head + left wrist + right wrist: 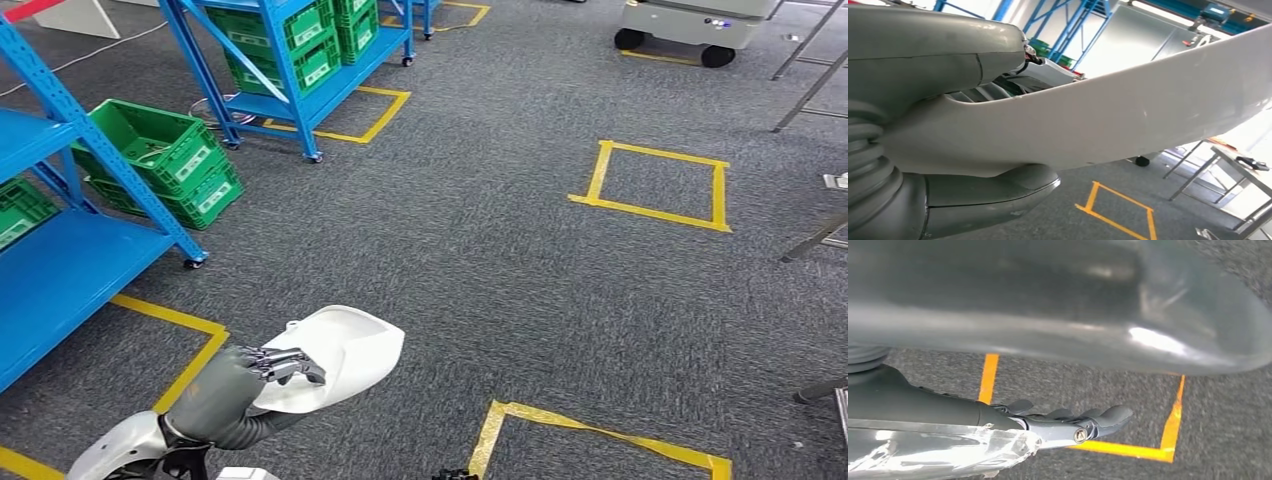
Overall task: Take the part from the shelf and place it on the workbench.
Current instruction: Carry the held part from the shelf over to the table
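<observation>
Head view: left hand (pixel 235 385) grips the white curved plastic shell part (pixel 335 355) w/ dark fingers (pixel 285 365) hooked over its rim, held above the grey carpet floor (pixel 480 250) near a yellow tape line (pixel 180 345); blue metal shelf (pixel 60 250) w/ green plastic crates (pixel 160 160) stands at left. Left wrist view: thick grey thumb (pixel 993 192) presses under the part (pixel 1128 115), fingers on its other side, so it's pinched between them. Right wrist view: right hand (pixel 1068 422) holds nothing, fingers (pixel 1110 415) stretched out fairly straight and close together over carpet and a yellow tape square (pixel 1128 450).
</observation>
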Controlling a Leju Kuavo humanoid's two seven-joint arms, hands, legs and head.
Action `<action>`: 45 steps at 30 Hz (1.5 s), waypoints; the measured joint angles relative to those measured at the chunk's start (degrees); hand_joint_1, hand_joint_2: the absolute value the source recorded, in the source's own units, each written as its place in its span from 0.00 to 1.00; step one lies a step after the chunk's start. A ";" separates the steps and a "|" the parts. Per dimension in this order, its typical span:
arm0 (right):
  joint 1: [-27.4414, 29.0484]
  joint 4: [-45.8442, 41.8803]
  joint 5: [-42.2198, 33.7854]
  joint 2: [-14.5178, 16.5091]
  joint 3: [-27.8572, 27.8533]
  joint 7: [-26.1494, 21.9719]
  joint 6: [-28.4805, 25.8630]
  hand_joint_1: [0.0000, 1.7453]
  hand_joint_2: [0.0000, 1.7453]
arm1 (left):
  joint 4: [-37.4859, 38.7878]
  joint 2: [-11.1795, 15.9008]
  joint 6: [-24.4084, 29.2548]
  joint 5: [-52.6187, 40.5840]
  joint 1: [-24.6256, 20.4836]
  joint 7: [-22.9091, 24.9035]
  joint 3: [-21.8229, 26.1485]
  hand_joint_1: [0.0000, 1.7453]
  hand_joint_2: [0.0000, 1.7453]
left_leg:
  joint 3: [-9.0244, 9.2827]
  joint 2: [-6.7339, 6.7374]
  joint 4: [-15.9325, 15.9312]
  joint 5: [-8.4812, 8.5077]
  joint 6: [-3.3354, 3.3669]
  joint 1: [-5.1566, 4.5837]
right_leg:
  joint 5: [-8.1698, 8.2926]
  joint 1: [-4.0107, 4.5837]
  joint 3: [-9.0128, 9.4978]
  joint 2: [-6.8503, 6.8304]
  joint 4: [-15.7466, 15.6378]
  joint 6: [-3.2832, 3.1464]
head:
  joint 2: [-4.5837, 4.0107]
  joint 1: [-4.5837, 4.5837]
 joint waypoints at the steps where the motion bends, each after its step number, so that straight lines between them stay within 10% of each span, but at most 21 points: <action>1: 0.01 0.00 0.29 0.61 -0.96 -0.16 0.44 0.00 0.00 | 0.00 0.01 0.02 -0.10 0.03 0.00 0.00 1.00 1.00 | 1.14 0.43 -0.05 -0.97 -0.28 0.20 | 2.22 -0.04 0.84 -0.83 -3.78 0.20 | 0.00 0.01; 4: -0.21 -0.02 0.56 2.11 -2.76 -0.38 1.08 0.00 0.00 | -0.03 0.11 0.10 -0.37 0.29 -0.03 0.05 1.00 1.00 | 4.17 1.78 -1.11 -3.66 -1.39 0.12 | 9.50 0.20 2.99 -3.47 -11.49 -0.68 | 0.01 0.12; 7: -0.46 -0.06 0.51 3.07 -3.85 -0.63 1.22 0.00 0.00 | -0.10 0.20 0.10 -0.69 0.20 -0.15 0.11 1.00 1.00 | 4.07 2.07 0.91 -1.36 -2.60 -0.18 | 8.85 0.06 4.20 -1.65 -12.25 -2.29 | 0.02 -0.07; 10: -0.57 -0.01 0.46 3.73 -4.63 -0.86 1.22 0.00 0.00 | -0.11 0.29 0.03 -0.89 0.15 -0.30 0.04 1.00 1.00 | -4.98 -0.64 14.58 0.87 -2.71 -0.06 | 6.90 -0.17 7.11 0.17 -13.50 -3.33 | 0.02 -0.25; 12: -0.62 -0.01 0.45 4.03 -4.92 -0.92 1.21 0.00 0.00 | -0.11 0.45 -0.02 -0.94 0.41 -0.38 0.00 1.00 1.00 | -11.63 -1.57 20.01 -3.93 -2.76 -0.07 | 5.09 -0.15 9.68 1.52 -13.97 -3.62 | 0.02 -0.28; 15: -0.48 -0.02 0.37 4.23 -5.13 -0.93 1.15 0.00 0.00 | -0.10 0.63 -0.38 -0.48 0.60 -0.72 -0.03 1.00 1.00 | -17.50 -1.89 18.57 -10.77 -2.81 -0.04 | 2.38 -0.12 14.34 3.69 -14.07 -3.53 | 0.02 -0.31; 16: -0.48 -0.01 0.43 4.27 -5.14 -0.93 1.16 0.00 0.00 | -0.10 0.64 -0.66 -0.04 0.61 -0.90 -0.04 1.00 1.00 | -18.58 -2.27 16.46 -9.38 -2.75 -0.01 | 1.49 -0.11 15.70 4.37 -14.06 -3.41 | 0.01 -0.34; 20: -1.23 0.44 1.44 4.56 -5.40 -1.07 1.91 0.00 0.00 | 0.02 0.50 -2.06 1.94 0.76 -1.61 -0.13 1.00 1.00 | -21.16 -5.46 5.89 10.86 -2.24 -0.01 | -1.89 -0.12 17.50 6.55 -13.09 -2.62 | -0.01 -0.46; 24: -1.81 1.31 3.48 4.76 -5.92 -0.69 4.97 0.00 0.00 | 0.10 0.10 -3.11 3.80 -0.12 -2.80 -0.08 1.00 1.00 | -20.45 -4.51 5.01 14.20 -1.13 -0.33 | -4.49 -0.37 18.20 7.06 -12.80 -1.77 | 0.01 -0.47; 29: -2.59 1.15 5.72 4.86 -7.11 -6.00 3.01 0.00 0.00 | 0.21 -0.16 -3.35 4.25 -0.13 -2.93 0.01 1.00 1.00 | -20.07 -1.97 4.87 13.41 0.29 -0.48 | -12.17 -0.11 11.83 0.70 -0.22 -0.66 | 0.01 -0.40; 31: -2.75 -0.51 6.10 4.86 -7.98 -9.32 1.43 0.00 0.00 | 0.21 -0.16 -3.27 3.85 0.31 -2.38 0.19 1.00 1.00 | -19.97 -1.10 4.89 13.15 0.37 -0.53 | -10.09 -0.11 11.26 0.42 -0.38 -0.60 | 0.01 -0.39; 35: -3.51 -3.82 7.68 4.86 -9.57 -11.89 3.75 0.00 0.00 | 0.14 -0.38 -3.15 3.50 0.97 -1.84 0.91 1.00 1.00 | -19.42 -0.17 4.86 13.27 0.01 -0.60 | -2.48 0.19 16.66 -1.36 -13.12 -1.13 | 0.01 -0.36; 39: -4.28 -5.45 7.97 4.90 -10.53 -12.65 5.40 0.00 0.00 | 0.11 -0.77 -3.12 3.53 1.45 -1.77 1.43 1.00 1.00 | -19.05 0.02 4.59 13.52 -1.49 -0.36 | -0.70 0.33 16.18 -0.74 -14.35 -2.26 | 0.01 -0.26; 45: -4.58 -6.21 7.92 4.95 -10.87 -12.77 5.78 0.00 0.00 | 0.11 -0.99 -3.12 3.64 1.86 -1.72 1.86 1.00 1.00 | -22.40 -1.61 20.36 1.42 -2.68 -0.14 | 2.96 0.04 13.19 1.18 -14.69 -3.23 | 0.00 -0.35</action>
